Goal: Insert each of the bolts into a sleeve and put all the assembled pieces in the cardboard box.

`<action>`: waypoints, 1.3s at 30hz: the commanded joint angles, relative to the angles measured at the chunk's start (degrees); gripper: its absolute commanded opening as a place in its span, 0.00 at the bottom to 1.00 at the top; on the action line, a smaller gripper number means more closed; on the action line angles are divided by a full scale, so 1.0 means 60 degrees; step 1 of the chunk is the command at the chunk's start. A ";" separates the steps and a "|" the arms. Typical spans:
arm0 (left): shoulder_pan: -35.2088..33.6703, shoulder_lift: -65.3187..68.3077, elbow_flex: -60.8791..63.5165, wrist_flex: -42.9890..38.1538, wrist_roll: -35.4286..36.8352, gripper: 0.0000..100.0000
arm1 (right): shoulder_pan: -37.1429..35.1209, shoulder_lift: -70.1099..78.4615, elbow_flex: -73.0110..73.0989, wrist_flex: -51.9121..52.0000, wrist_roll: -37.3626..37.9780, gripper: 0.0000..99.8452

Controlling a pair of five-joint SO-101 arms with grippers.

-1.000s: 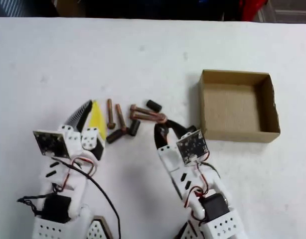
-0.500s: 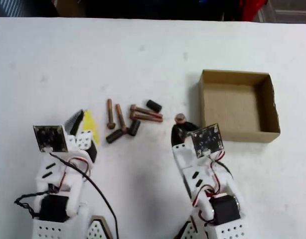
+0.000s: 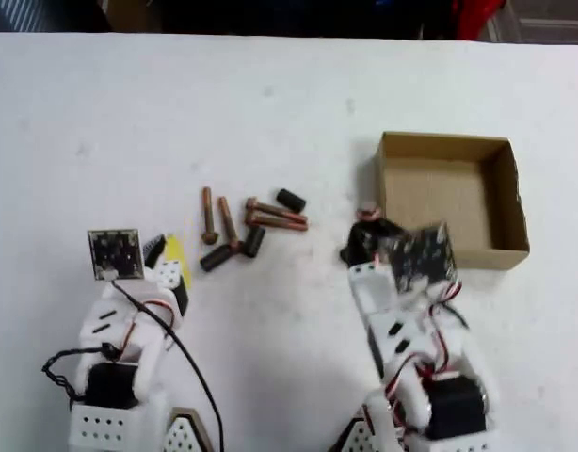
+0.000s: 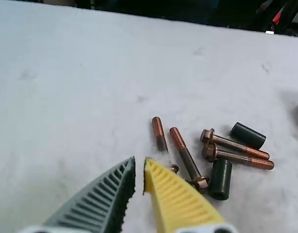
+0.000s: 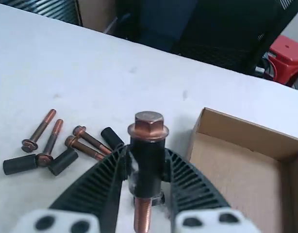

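The right claw (image 5: 146,162) clamping an upright sleeved bolt (image 5: 148,141), copper head up, hanging seemingly just beside the cardboard box (image 3: 449,250) at its eight o'clock corner, left claw (image 4: 139,171) sitting all but closed and empty, loose bolts (image 4: 185,156) and sleeves (image 4: 220,178) lying on the bench (image 3: 270,113) at the box's nine o'clock.

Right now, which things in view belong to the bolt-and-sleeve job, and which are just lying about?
Job: four loose bolts, four loose sleeves, cardboard box, sleeved bolt in right gripper.
Just about: red stool, dark chair, both beyond the table.
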State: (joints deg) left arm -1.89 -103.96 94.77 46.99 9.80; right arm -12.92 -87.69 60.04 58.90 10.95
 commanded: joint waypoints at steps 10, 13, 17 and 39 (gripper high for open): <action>-0.0037 -0.0095 0.0161 0.0000 -0.0088 0.07 | 0.1648 0.6176 -0.2095 -0.2615 0.0147 0.02; -0.0037 -0.0095 0.0161 0.0044 -0.0088 0.07 | 0.2044 0.7275 -0.2110 -0.3626 0.0147 0.02; -0.0037 -0.0095 0.0161 0.0073 -0.0088 0.07 | 0.2498 0.8549 -0.2476 -0.4418 0.0147 0.02; -0.0022 -0.0095 0.0381 -0.0132 -0.0088 0.07 | 0.2952 1.5963 -0.7458 -0.4374 0.0161 0.02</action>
State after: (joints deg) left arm -1.80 -103.96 97.05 46.99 9.63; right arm 4.48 6.73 21.36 34.37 11.03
